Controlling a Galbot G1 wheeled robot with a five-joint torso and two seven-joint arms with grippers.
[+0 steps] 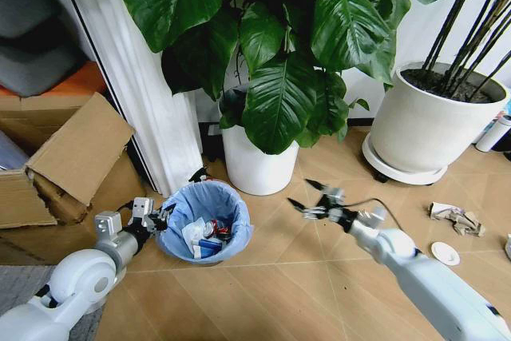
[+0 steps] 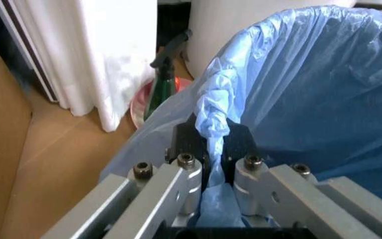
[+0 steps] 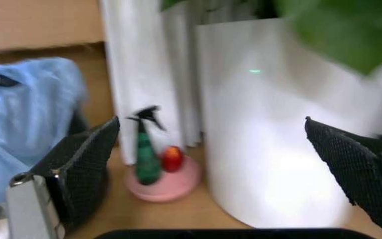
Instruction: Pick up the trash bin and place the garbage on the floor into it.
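While pinched at its left rim, trash bin [image 1: 209, 222] on wood floor [image 1: 271, 293], near left of scene, just in front of white plant pot [image 1: 257, 161]. Light-blue bag [image 2: 310, 99] folded over rim; several bits of litter already inside: white paper, red scrap, blue-white wrapper.

Left gripper [image 1: 164, 217] at bin's left edge, fingers [image 2: 191, 169] closed tight on a bunched fold of bag and rim, seen close in left wrist view.

Right gripper [image 1: 315, 197] hovering above floor just right of bin, near base of pot, apart from both. Fingers [image 3: 85, 159] spread wide, nothing between them.

Garbage on floor far right: crumpled grey-brown wrapper [image 1: 457, 217] and white round disc [image 1: 445, 253] nearer, well apart from bin.

Beyond bin: green spray bottle [image 3: 146, 149] upright on pink dish [image 3: 164, 184] with a small red object beside it, against white curtain [image 1: 140, 77]. Cardboard box [image 1: 56, 157] far left, flap open. 2nd, larger white pot [image 1: 431, 129] on wheeled stand at far right, big-leaved plant [image 1: 279, 37] overhead.
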